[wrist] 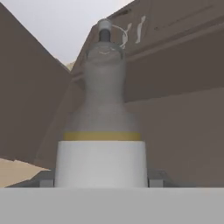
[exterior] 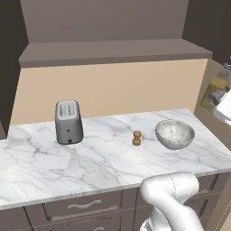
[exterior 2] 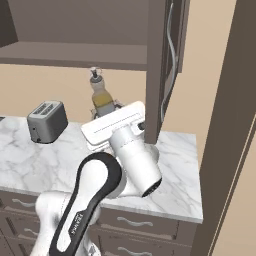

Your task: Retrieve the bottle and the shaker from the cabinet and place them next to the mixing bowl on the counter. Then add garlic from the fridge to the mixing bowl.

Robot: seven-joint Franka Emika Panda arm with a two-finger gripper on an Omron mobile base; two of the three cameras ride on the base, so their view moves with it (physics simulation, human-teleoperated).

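in the hand view, the bottle [wrist: 101, 131] stood upright right in front of the camera, and the two fingertips [wrist: 46, 180] showed low at each side of its wide body, pressed against the glass, so your gripper [wrist: 101, 181] was pinching the bottle and not spread free. in the right base view you could see the same bottle [exterior 2: 101, 97] above the white hand, with yellowish liquid in the lower part and a small spout on top; it was in the air beside the side panel of the cabinet [exterior 2: 156, 70], above the right end of the counter [exterior 2: 175, 187]. from the left base view, the bottle [exterior: 218, 88] appeared at the far right edge, partly hidden, and the detail there was too small to tell more. the shaker [exterior: 136, 138] was upright on the marble counter [exterior: 90, 158], just beside the mixing bowl [exterior: 175, 134] on its left, near but not touching it. the toaster [exterior: 68, 122] stood well apart from them, toward the left end near the back wall. the cabinet [exterior: 113, 52] shelf was above the counter, along the wall. brown drawers [exterior: 83, 206] with silver handles were below the counter edge.
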